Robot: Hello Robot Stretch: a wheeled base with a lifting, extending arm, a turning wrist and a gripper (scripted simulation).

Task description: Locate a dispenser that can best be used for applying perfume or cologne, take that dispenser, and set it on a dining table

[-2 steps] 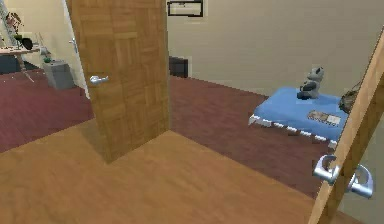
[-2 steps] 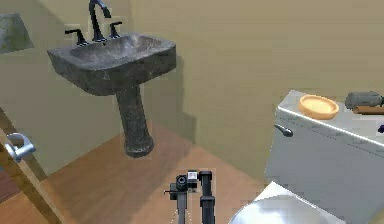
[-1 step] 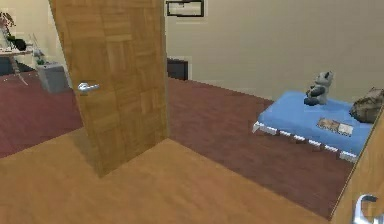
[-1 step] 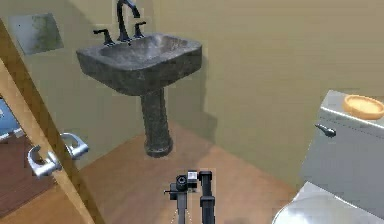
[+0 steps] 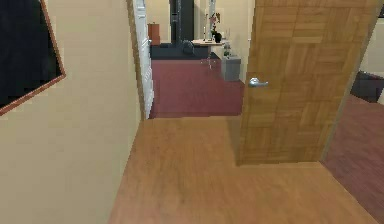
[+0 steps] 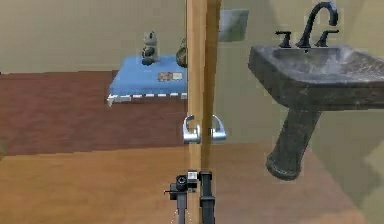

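Observation:
On a low blue-topped stand (image 6: 140, 80) against the far wall stand two small dark upright things, one (image 6: 150, 47) at its back and one (image 6: 183, 50) beside the door edge; their shapes are too small to name. A small flat pale item (image 6: 169, 75) lies in front of them. My arm (image 6: 206, 197) rises at the bottom edge of the arm side view, with the gripper (image 6: 181, 192) just left of it over the wood floor. I cannot make out its far end, so I cannot tell whether it holds anything.
A wooden door (image 6: 203, 80) stands edge-on right in front of the arm, with silver handles (image 6: 203, 128). A dark stone pedestal sink (image 6: 320, 75) with a black faucet (image 6: 315, 25) is at the right. Ahead, the open door (image 5: 300, 80) leaves a gap onto a red-carpeted room (image 5: 195, 90).

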